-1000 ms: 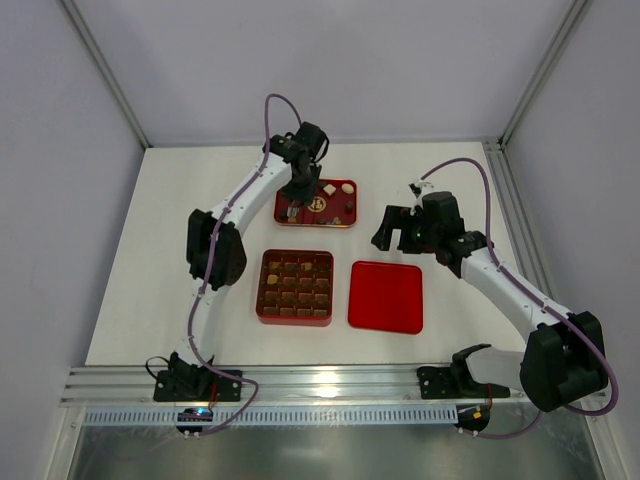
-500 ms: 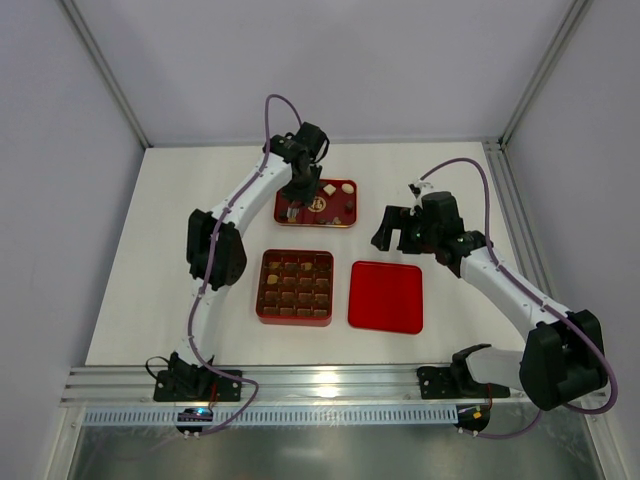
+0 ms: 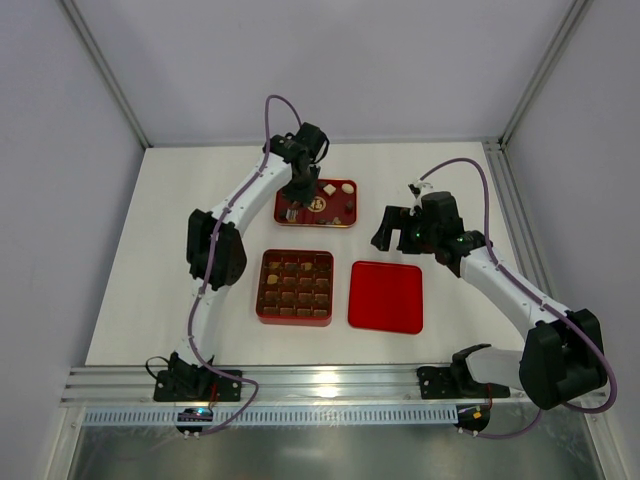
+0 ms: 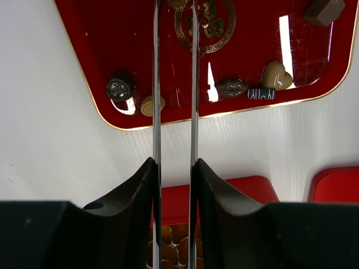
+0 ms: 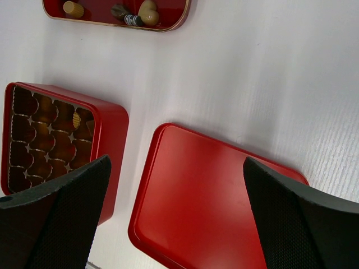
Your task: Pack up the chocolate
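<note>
Several chocolate pieces lie in a shallow red tray at the back: a dark round one, a tan disc, a dark oval, a striped one, a tan heart and a dark square. My left gripper reaches down into the tray's left part. Its long thin blades stand a narrow gap apart. A brown piece shows between their tips at the frame's edge; a grip cannot be told. My right gripper hovers wide open and holds nothing.
The square red box with brown compartments sits mid-table, a few pieces in its back rows. The flat red lid lies just right of it, under my right gripper. Grey walls enclose the table and a metal rail runs along the near edge.
Neither arm has visibly shifted. The left blades look slightly closer together than before.
</note>
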Controlling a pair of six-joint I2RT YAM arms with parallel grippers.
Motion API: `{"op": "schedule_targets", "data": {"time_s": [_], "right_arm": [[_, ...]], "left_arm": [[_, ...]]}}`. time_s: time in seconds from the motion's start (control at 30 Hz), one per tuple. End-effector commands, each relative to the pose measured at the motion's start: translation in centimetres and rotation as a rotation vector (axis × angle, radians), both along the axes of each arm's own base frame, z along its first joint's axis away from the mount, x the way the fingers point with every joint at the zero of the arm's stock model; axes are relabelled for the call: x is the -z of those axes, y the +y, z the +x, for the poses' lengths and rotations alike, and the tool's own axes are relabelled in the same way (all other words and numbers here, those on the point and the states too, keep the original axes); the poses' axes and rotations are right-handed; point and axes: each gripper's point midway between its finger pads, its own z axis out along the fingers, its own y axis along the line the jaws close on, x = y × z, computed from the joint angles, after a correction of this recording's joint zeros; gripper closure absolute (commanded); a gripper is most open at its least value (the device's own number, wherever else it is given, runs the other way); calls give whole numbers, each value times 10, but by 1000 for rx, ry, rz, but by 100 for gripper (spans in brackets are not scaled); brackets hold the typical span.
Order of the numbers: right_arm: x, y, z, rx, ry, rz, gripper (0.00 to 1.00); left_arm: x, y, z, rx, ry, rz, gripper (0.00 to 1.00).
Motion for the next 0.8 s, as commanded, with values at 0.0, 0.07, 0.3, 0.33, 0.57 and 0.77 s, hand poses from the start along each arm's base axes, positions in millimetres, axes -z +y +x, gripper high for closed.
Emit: {"op": "schedule_targets", "data": {"time_s": [0.0,0.07,0.3,0.33,0.57,0.77], "right_arm": [[-11,1,9,-4,-51,9,0],[-11,1,9,-3,-50,8,0],[-12,1,10,-2,-52,10,0],[-11,1,9,-2,-50,9,0],[-10,1,10,-2,-49,11,0],[-10,2,10,-2,-47,14,0]], "left_arm": [[-30,0,0,-1,-47,-40,68],[-34,0,1,-1,-57,-44,69],[-56,3,-2,-8,-94,-62,72],[-57,4,-3,-9,-97,-60,72],[-68,6,-6,-12,-110,-65,73],[-73,9,-9,-12,-114,-64,73]]}}
